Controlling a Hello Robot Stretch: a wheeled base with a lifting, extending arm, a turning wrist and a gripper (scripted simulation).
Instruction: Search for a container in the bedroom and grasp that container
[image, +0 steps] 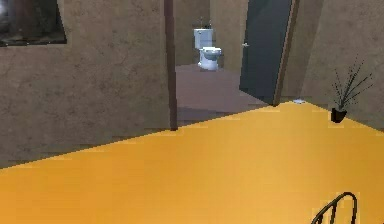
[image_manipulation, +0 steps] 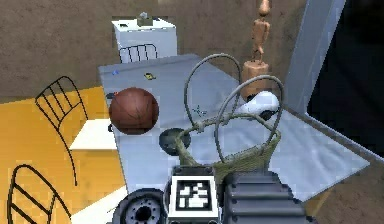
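Arm side view: a pale grey table (image_manipulation: 300, 150) runs from the upper middle of the frame down to the lower right. On it, right of centre, sits a woven basket (image_manipulation: 240, 150) with tall looping wire handles, the container-like thing here. A white rounded object (image_manipulation: 262, 103) lies at the basket's upper right rim. Just left of the basket stands a reddish-brown ball (image_manipulation: 133, 110), with a small dark dish (image_manipulation: 171, 134) between the two. A white box (image_manipulation: 146, 40) stands at the table's far end at upper centre, and a wooden jointed figure (image_manipulation: 262, 45) stands upright to the right of the box.

Along the bottom edge are a white marker square (image_manipulation: 192, 196), a dark ribbed arm (image_manipulation: 262, 203) to its right and the gripper (image_manipulation: 142, 208) as a dark round body to its left. Its far end cannot be made out against the basket and table, so I cannot tell whether it has hold of anything. Black wire chairs (image_manipulation: 62, 102) stand at the left on the orange floor (image_manipulation: 20, 140).

Forward view: the orange floor leads to brown walls and a doorway at upper centre, with a white toilet (image: 207, 47) beyond it and a dark door (image: 265, 45) beside it. A potted plant (image: 345, 95) stands at the right.
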